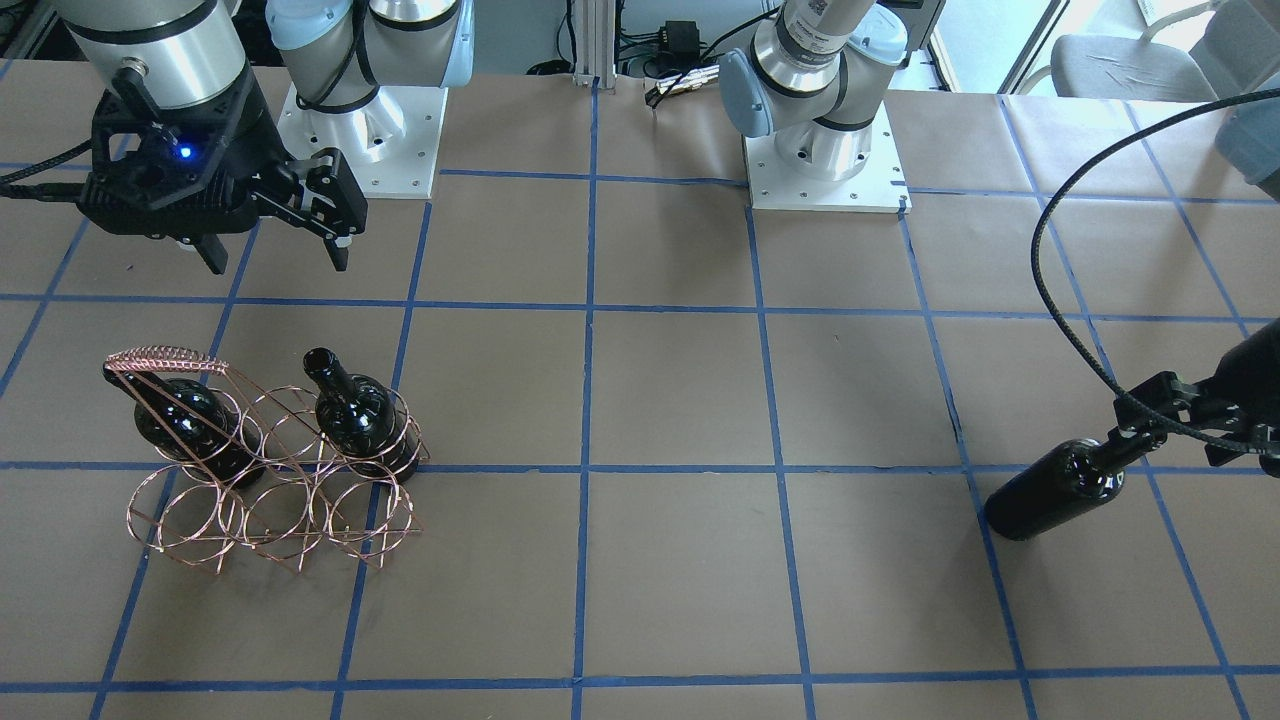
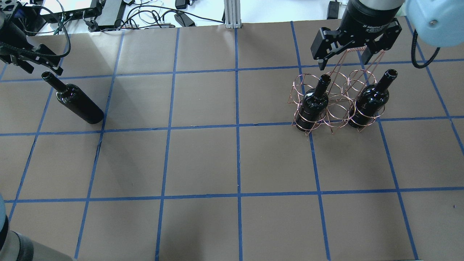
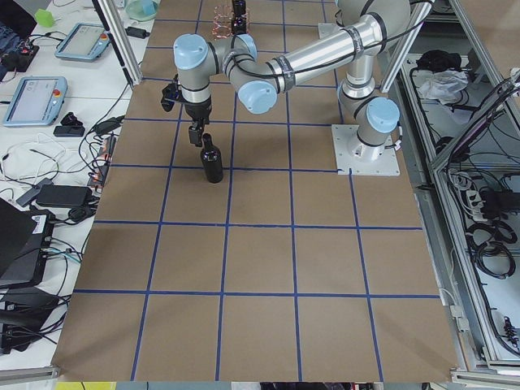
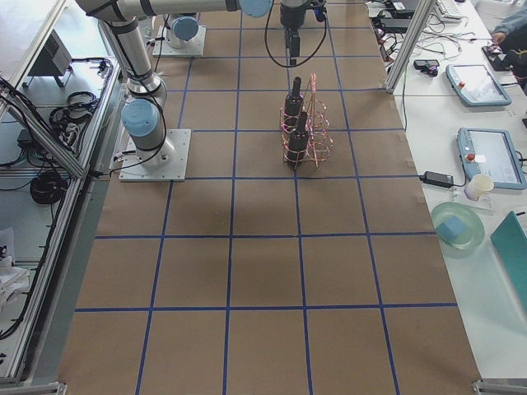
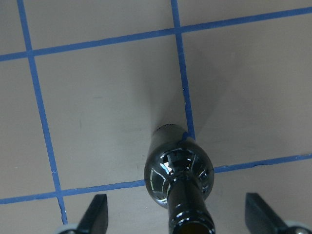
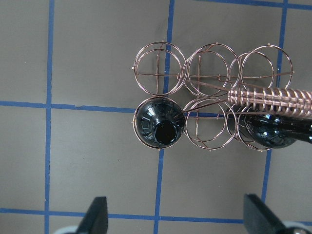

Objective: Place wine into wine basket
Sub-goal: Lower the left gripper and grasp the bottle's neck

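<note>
1. Holding the left pincer (image 5: 176,204) wide open just over the wine (image 1: 1060,490) — showing the slim neck between the spread fingers (image 5: 97,217), touching neither.
2. Standing the wine upright on the worktop (image 2: 232,163), toward the robot's left end, well apart from the wine basket (image 2: 335,110).
3. Hovering the right pincer (image 6: 175,207) above the wine basket, fingers spread wide, gripping nothing.
4. Seating an inner bottle (image 2: 311,105) and an outer bottle (image 2: 369,101) upright in the wine basket — occupying the two end rings of one row, with the middle ring between them.
5. Tilting the coiled handle (image 6: 273,97) across the top of the outer bottle, as seen in the right wrist view.
</note>
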